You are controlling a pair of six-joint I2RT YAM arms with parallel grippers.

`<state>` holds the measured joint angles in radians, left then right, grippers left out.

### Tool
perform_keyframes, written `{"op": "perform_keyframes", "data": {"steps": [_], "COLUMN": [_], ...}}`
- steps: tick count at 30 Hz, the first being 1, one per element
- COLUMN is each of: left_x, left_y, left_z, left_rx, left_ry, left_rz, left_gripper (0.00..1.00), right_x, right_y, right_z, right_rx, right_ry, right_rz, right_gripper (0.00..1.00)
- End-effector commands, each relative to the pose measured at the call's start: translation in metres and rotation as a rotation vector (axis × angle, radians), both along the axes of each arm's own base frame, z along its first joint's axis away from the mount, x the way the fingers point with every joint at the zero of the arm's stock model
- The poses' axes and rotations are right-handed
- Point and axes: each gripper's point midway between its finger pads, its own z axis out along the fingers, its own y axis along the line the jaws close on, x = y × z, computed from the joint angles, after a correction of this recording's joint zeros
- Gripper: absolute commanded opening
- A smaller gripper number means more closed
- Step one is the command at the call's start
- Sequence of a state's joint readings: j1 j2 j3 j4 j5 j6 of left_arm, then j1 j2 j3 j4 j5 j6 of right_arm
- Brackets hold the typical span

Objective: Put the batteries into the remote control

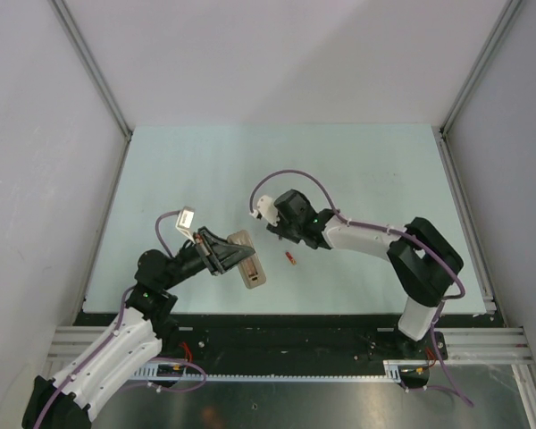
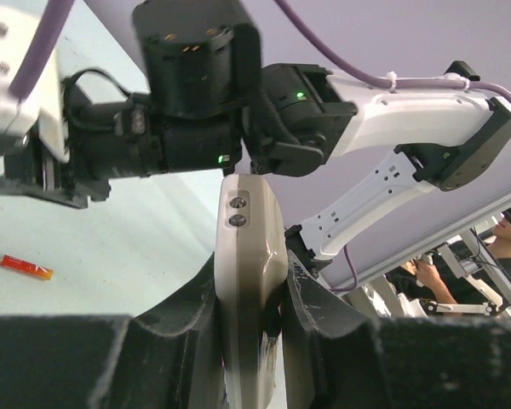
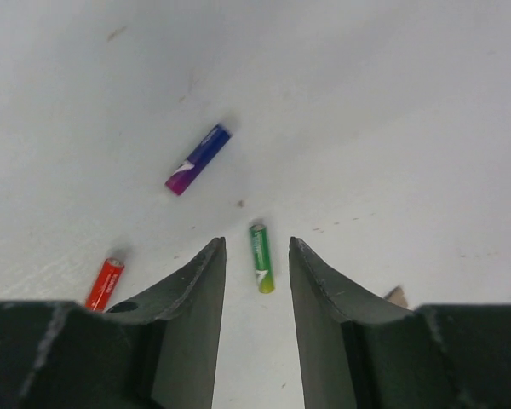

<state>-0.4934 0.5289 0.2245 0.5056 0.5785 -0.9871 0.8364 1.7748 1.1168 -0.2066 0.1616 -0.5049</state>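
the left tool is clamped tight on the slim white rectangular remote control. the right tool hangs part-open and empty, its fingers framing the small green cylindrical battery lying on the pale worktop. the dark blue battery and the red battery lie apart nearby. likely step - picking up the green one: descend straight, pinch across its width, and close at mid-length so it can't roll or tip.

Left wrist view: the pale remote control stands upright at lower centre, clamped by the left gripper. Right wrist view: blue battery left of centre, green battery at centre, red battery at lower left, all flat and apart.
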Motion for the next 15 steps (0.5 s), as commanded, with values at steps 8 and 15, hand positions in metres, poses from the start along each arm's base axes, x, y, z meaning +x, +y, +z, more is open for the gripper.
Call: {"op": "perform_keyframes", "data": {"steps": [8,15], "left_x": [0.001,0.003], "left_y": [0.002,0.000], "left_z": [0.006,0.005], "left_rx": [-0.026,-0.020], "left_ry": [-0.013,-0.002], "left_rz": [0.016,0.014], "left_gripper": [0.00,0.00], "right_x": [0.047,0.032], "right_y": [-0.028,-0.047], "right_z": [0.078,0.056], "right_rx": [0.415,0.593], "right_ry": [-0.111,0.058], "right_rz": [-0.621,-1.065], "right_gripper": [0.41,0.57]}}
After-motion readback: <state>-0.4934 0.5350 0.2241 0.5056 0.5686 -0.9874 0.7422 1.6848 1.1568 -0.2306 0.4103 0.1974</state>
